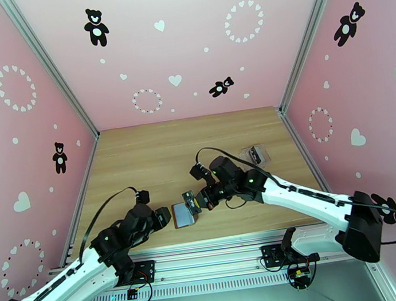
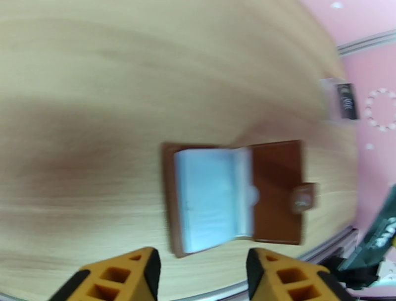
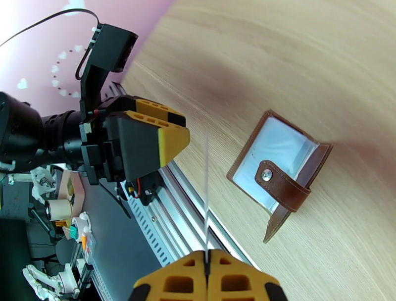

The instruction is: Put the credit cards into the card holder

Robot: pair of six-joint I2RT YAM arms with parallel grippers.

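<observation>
Right gripper [image 3: 208, 258] clamps a credit card [image 3: 206, 198] edge-on. Left gripper [image 2: 204, 267] jaws stand apart, empty; open card holder [image 2: 232, 198] lies just ahead.

Overhead, wrist close-ups; common card holder [image 1: 183, 215]

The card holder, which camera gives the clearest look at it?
The right wrist view: the card holder is sharp there, lying open, its snap tab and pale pockets plain. The left wrist view has it whole but blurred; the top external view has it small.
</observation>
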